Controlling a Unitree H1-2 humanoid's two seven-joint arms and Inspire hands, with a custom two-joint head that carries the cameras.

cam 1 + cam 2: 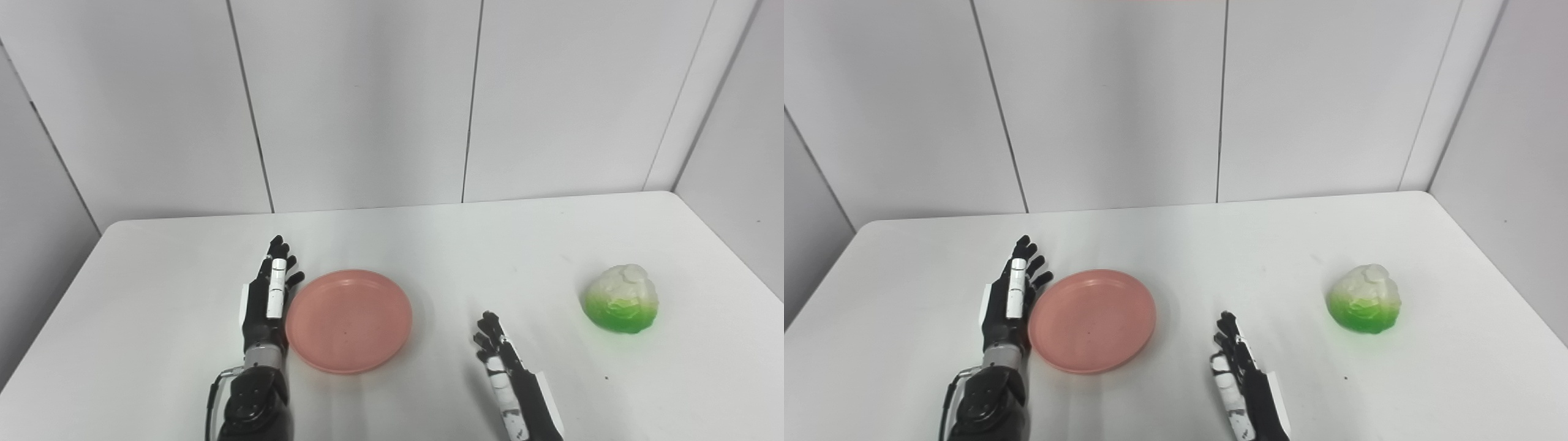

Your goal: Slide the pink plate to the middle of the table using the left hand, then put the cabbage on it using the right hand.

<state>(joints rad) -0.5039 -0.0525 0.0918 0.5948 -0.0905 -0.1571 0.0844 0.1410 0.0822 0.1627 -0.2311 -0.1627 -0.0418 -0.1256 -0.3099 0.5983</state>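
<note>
A round pink plate [348, 320] lies flat on the white table [429, 245], a little left of its middle. My left hand [269, 294] is open, edge-on, fingers straight and pointing away, right against the plate's left rim. A green and white cabbage [621, 298] sits on the table at the right. My right hand [502, 361] is open and empty near the front edge, between the plate and the cabbage, apart from both.
Grey wall panels stand close behind the table's far edge [392, 208], and a side wall runs along the right. The table's left and right edges slant outward toward me.
</note>
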